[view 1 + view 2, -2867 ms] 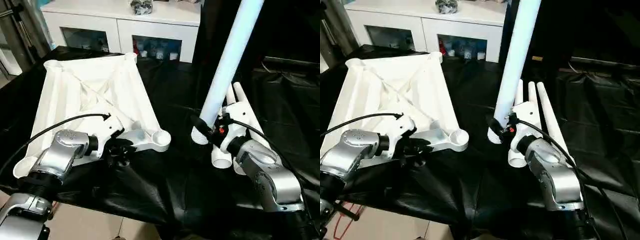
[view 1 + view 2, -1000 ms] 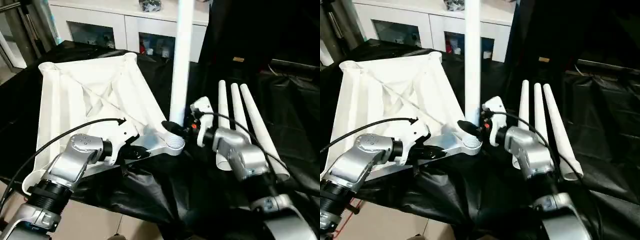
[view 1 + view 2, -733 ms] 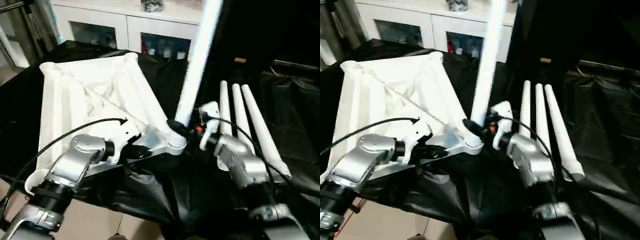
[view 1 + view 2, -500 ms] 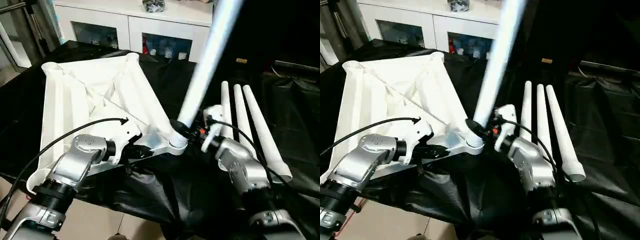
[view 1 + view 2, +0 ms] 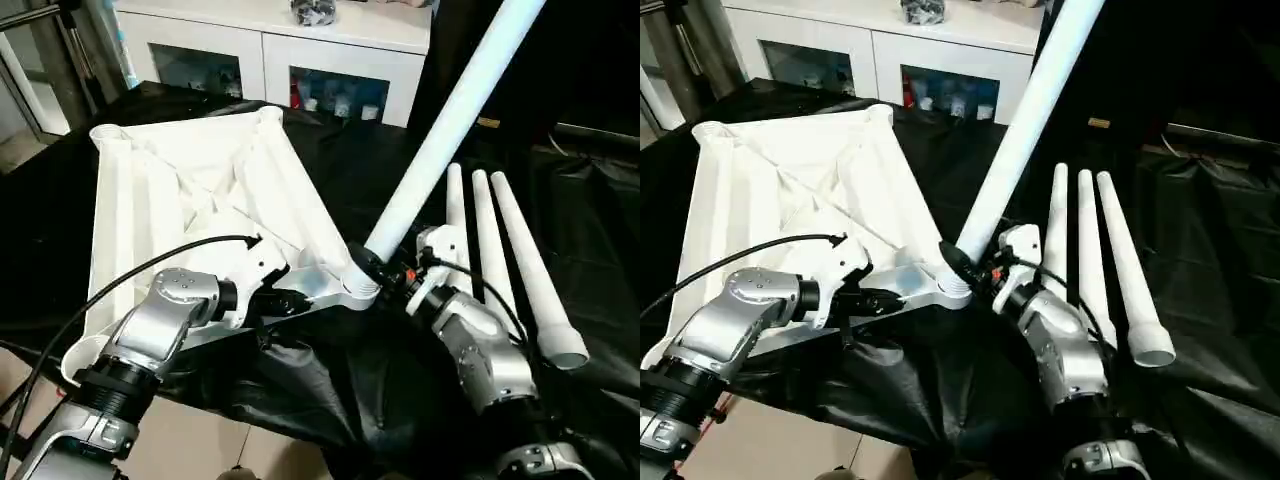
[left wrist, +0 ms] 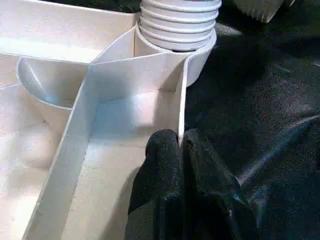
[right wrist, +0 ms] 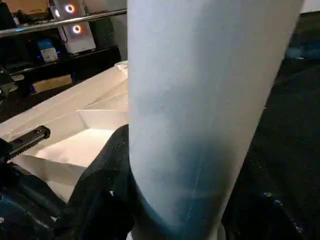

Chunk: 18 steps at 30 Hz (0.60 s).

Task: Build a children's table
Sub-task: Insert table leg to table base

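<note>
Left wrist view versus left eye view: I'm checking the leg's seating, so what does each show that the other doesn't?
Left wrist alone: the left gripper pinching the tabletop's thin rim, and the leg's ribbed end sitting in the corner socket. Left eye alone: the leg leaning, the right gripper shut on it, three spare legs. Both: tabletop, black cloth.

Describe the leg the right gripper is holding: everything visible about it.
The held leg is a long, smooth white tube that looks like plastic, with a ribbed, threaded lower end. That end sits in the near corner socket of the upturned tabletop, with several thread rings still showing above the rim. The leg is not upright: it leans up and away toward the robot's right. The right gripper clasps it just above the socket, while the left gripper pinches the tabletop's edge wall nearby.
</note>
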### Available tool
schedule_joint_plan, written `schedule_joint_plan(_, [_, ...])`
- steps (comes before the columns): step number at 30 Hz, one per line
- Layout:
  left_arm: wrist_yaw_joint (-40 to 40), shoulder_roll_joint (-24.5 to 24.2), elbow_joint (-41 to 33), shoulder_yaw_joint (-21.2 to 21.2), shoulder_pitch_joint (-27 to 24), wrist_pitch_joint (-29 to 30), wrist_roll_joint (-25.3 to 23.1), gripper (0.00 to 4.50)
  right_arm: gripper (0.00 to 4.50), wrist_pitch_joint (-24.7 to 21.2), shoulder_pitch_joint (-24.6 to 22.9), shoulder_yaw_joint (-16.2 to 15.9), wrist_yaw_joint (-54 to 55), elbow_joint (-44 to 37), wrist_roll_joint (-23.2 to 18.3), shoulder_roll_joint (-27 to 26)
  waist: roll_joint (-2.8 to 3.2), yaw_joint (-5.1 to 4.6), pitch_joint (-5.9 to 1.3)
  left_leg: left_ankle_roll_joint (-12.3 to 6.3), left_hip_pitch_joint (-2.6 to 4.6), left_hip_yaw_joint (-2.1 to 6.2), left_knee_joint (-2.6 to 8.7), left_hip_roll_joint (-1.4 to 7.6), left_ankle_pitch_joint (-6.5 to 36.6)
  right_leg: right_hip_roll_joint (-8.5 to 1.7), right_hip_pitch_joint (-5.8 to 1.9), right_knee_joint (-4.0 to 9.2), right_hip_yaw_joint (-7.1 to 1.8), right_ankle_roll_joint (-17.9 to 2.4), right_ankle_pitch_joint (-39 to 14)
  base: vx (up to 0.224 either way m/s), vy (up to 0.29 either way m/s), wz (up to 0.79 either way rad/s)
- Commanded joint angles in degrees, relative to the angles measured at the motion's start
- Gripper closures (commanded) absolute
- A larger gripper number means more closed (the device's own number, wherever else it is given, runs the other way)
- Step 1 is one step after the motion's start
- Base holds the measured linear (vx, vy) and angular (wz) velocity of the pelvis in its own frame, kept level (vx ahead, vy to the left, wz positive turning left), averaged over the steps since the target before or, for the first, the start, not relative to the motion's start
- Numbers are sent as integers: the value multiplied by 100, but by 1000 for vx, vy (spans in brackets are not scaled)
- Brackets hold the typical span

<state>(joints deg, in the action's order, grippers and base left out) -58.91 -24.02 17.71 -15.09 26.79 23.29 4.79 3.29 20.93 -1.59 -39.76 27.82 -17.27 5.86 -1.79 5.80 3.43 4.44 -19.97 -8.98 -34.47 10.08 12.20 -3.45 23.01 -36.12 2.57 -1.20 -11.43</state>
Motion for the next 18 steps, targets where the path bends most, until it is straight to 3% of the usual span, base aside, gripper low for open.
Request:
schedule_joint_plan(1, [98,-8,3,195,81,-158,105,450,261,-42,-212,-77,134,257,429,256,59,-14,-372,-139,-14,34,437,259,572,-452,-332,404,-274,-1287,-592,0,0,0])
schedule_joint_plan(6, [60,-16,27,148,79,-188,78,450,261,-157,-135,-432,-164,198,653,394,61,-33,-359,-111,-9,37,450,255,757,-454,-333,438,-281,-1222,-865,0,0,0])
schedule_joint_plan(11, [54,-8,47,139,88,-198,73,450,261,-262,-84,-526,-429,202,632,425,47,-49,-363,-165,-14,35,442,262,690,-450,-327,429,-283,-1264,-750,0,0,0])
schedule_joint_plan(18, [-227,-75,45,66,123,-270,133,450,261,-443,237,-682,-821,610,617,485,78,-78,-360,-160,-15,41,446,263,780,-457,-329,435,-278,-1332,-809,0,0,0])
